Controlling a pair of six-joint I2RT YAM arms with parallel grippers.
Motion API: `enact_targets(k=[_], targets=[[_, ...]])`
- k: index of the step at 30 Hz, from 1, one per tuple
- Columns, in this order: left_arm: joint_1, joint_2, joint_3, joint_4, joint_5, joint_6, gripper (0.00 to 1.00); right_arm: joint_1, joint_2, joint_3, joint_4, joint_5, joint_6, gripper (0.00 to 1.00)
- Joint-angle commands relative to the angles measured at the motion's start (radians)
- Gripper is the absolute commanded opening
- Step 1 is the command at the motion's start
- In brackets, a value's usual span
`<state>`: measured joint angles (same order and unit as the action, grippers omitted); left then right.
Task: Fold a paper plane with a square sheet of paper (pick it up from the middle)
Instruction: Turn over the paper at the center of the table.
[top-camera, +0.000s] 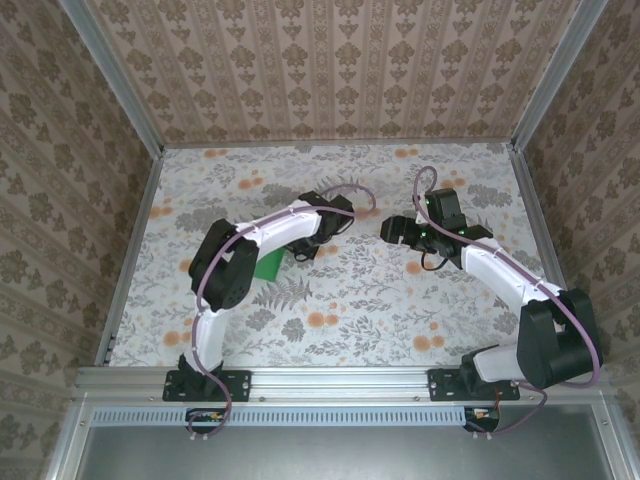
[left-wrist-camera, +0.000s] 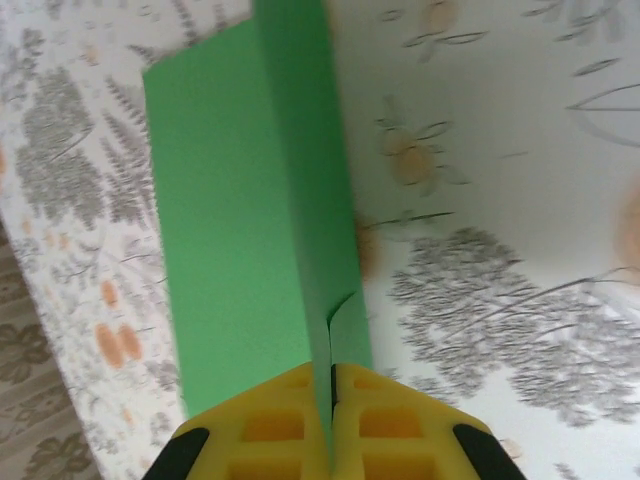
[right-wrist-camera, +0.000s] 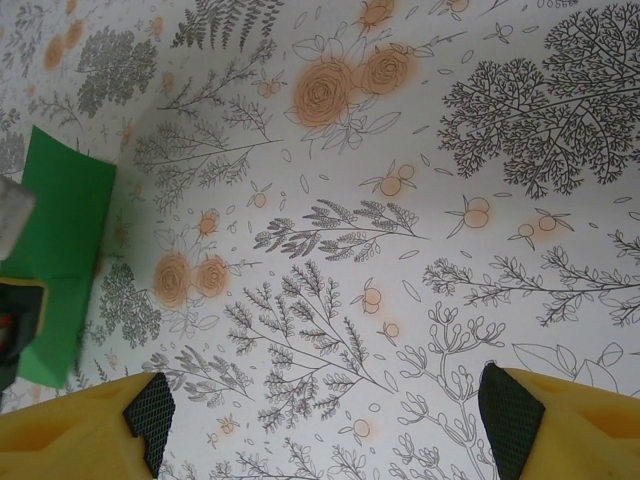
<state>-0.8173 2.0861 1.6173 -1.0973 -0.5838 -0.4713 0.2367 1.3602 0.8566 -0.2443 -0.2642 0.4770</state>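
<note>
At bottom centre of the left wrist view, we have our left gripper (left-wrist-camera: 330, 425) clenched on the square sheet of paper (left-wrist-camera: 240, 220), which runs up-frame with one bend. Our right gripper (right-wrist-camera: 330, 412) stands released, empty. Pickup looks done; every plane fold is left to make.

The table (top-camera: 330, 300) is bare across its near middle and along the far strip, and passage there is free. The left arm (top-camera: 270, 228) bars the left-centre, with the left gripper (left-wrist-camera: 331, 400) pinched on the green sheet (left-wrist-camera: 240, 220). The right arm (top-camera: 500, 270) blocks the right. Only a narrow gap parts the arms at centre. Walls (top-camera: 330, 70) close the left, right and far sides.
</note>
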Motion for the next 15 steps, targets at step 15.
enact_targets(k=[15], targets=[[-0.067, -0.017, -0.065, 0.311, 0.454, -0.047, 0.44, -0.020, 0.014, -0.018, -0.014, 0.011, 0.053, 0.83]])
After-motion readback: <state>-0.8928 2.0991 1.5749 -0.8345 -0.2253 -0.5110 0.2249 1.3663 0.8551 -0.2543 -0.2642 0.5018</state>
